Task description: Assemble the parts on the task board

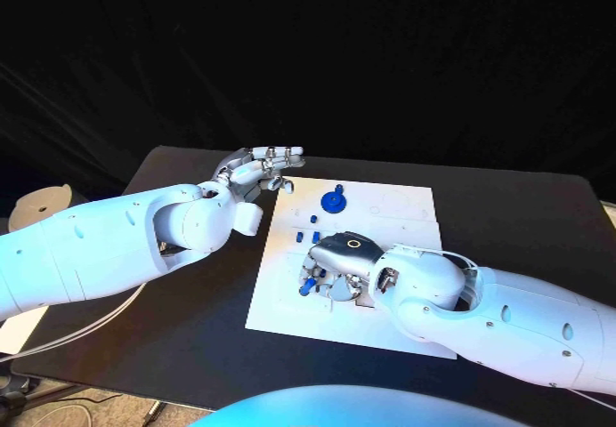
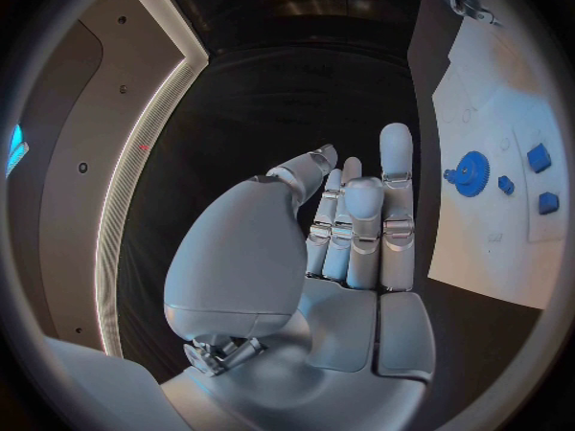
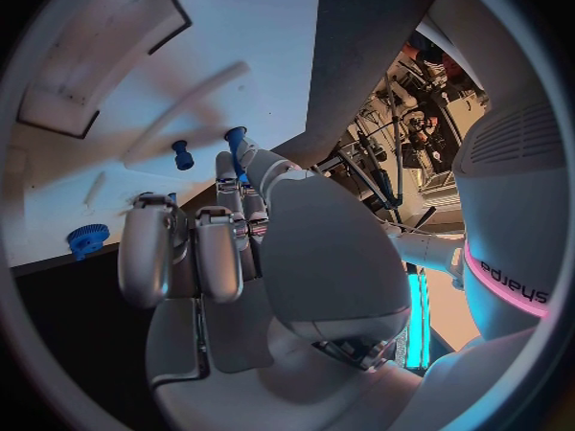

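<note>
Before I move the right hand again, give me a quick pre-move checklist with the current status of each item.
1. Right hand over the task board: ok.
2. Blue part at the right hand's fingers: touching; secure hold cannot tell.
3. Blue gear lying free at the board's far side: ok.
4. Small blue pieces beside the right hand, untouched: ok.
5. Left hand off the board, fingers together, holding nothing: ok.
6. Target slot under the right hand: cannot tell, hidden.

One task board [image 1: 385,258]; one blue gear [image 1: 334,202]; two hands.
</note>
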Robot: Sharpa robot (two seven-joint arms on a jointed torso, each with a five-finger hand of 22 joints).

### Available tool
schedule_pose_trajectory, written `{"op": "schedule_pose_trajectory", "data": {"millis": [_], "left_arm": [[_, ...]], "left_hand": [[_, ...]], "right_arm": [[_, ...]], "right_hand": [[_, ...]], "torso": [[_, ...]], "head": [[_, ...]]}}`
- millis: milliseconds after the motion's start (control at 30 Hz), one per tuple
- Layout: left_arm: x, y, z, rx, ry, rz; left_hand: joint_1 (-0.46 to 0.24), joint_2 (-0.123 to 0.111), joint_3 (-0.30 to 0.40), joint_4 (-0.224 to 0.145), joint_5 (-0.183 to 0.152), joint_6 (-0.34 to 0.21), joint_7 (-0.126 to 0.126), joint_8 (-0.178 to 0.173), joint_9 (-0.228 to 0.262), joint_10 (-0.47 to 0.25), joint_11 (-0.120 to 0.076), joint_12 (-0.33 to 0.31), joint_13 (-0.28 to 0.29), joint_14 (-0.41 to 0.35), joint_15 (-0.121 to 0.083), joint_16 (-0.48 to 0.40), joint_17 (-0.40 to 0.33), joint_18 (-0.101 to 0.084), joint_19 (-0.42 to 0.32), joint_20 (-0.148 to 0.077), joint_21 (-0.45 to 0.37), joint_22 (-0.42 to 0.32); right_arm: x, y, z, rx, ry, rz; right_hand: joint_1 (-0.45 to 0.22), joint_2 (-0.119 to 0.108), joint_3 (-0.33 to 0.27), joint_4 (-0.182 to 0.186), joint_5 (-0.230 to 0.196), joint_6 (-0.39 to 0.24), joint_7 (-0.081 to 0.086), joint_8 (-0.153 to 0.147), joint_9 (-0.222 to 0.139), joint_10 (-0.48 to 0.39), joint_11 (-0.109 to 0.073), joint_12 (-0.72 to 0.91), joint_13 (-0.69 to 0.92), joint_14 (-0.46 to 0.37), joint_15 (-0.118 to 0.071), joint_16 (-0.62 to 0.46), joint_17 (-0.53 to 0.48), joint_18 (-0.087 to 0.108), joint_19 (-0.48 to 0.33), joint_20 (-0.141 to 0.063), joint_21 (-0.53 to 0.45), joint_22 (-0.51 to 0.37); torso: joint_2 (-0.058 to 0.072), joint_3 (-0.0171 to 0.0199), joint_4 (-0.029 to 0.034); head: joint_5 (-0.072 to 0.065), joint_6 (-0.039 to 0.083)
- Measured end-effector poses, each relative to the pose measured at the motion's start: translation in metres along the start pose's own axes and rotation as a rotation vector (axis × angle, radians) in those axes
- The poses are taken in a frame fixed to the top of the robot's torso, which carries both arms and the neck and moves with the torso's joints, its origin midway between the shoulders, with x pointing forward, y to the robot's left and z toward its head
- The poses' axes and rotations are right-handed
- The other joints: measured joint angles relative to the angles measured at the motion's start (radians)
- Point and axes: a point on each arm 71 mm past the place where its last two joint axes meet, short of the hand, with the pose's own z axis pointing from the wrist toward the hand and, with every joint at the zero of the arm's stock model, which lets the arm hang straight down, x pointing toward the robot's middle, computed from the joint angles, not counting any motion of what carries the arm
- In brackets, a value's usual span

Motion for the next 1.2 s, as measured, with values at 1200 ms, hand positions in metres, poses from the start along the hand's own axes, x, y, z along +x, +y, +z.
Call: {"op": "schedule_pose_trajectory", "data": {"millis": [1200], "left_arm": [[-0.0015, 0.0002, -0.0001, -0.006, 0.0, 0.0]], "left_hand": [[0.008, 0.008, 0.004, -0.004, 0.0, -0.007, 0.0, 0.004, 0.0, -0.013, 0.005, 0.011, 0.0, 0.0, 0.0, 0.0, -0.006, 0.0, 0.0, 0.0, 0.0, 0.002]], "right_arm": [[0.0011, 0.0074, 0.0019, 0.005, -0.045, -0.037]], "right_hand": [[-0.094, -0.08, -0.215, 0.05, 0.011, -0.215, 0.014, -0.026, -0.038, -0.276, 0.054, -0.012, -0.003, 0.0, 0.047, -0.043, -0.087, 0.015, -0.036, 0.047, -0.066, -0.09]], "torso": [[0.0, -0.0003, 0.0]], "head": [[-0.003, 0.0]]}}
